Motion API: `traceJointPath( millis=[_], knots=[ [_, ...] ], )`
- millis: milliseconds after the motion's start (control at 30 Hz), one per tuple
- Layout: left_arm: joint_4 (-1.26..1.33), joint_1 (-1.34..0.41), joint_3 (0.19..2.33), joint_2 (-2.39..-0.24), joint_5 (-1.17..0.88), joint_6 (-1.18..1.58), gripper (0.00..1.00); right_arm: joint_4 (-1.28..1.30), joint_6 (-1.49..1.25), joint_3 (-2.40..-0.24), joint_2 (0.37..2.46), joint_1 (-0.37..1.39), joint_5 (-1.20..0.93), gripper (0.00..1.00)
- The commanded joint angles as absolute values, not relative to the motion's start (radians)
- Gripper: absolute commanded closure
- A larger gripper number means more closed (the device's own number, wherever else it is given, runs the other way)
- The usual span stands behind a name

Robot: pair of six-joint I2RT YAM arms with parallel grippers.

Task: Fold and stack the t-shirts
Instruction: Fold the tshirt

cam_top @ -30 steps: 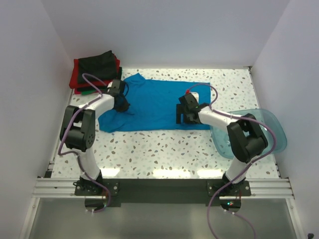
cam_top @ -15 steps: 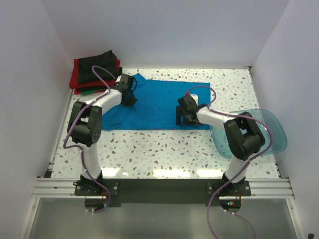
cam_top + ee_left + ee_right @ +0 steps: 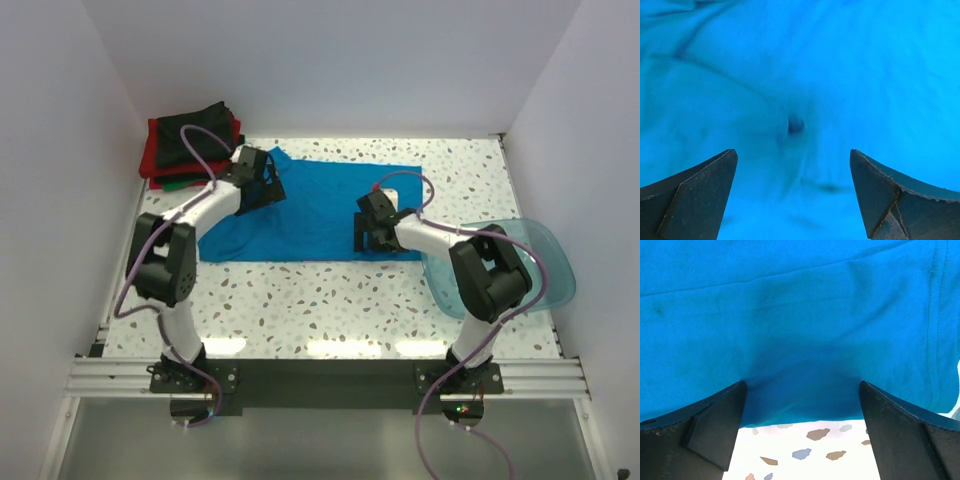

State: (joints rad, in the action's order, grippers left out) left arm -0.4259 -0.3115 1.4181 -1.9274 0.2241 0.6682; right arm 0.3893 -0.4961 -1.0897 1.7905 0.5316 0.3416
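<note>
Top external: blue t-shirt (image 3: 320,210) spread flat.

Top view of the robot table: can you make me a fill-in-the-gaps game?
The t-shirt spread on the table is ____.
The folded shirts are stacked at the far ____ corner.
The plastic tub sits at the table's ____ edge.
The left gripper and right gripper are both ____.
Missing words: blue, left, right, open.

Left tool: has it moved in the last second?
Yes. The left tool has moved outward, away from the robot, and slightly right, now nearly level with the folded stack beside the blue t-shirt.
</note>
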Motion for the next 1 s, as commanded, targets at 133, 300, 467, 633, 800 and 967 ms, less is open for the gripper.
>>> traceJointPath(
  millis=[133,300,467,633,800,967],
  knots=[
    [-0.296,-0.322,1.108,-1.615,0.207,0.683,0.00,0.379,-0.477,-1.095,1.713,0.531,0.356,0.01],
    [-0.213,-0.235,1.039,-1.701,0.007,0.666,0.00,0.342,-0.457,-1.088,1.747,0.532,0.348,0.01],
    [-0.181,-0.190,0.986,-1.784,-0.003,0.690,0.00,0.281,-0.465,-1.040,1.789,0.532,0.285,0.01],
    [-0.287,-0.189,0.881,-1.727,0.095,0.750,0.00,0.287,-0.486,-0.960,1.743,0.555,0.256,0.01],
    [-0.530,-0.187,0.744,-1.502,0.291,0.885,0.00,0.307,-0.523,-0.847,1.638,0.632,0.236,0.01],
    [-0.669,-0.186,0.611,-1.330,0.333,0.991,0.00,0.343,-0.609,-0.717,1.537,0.719,0.229,0.01]
  ],
)
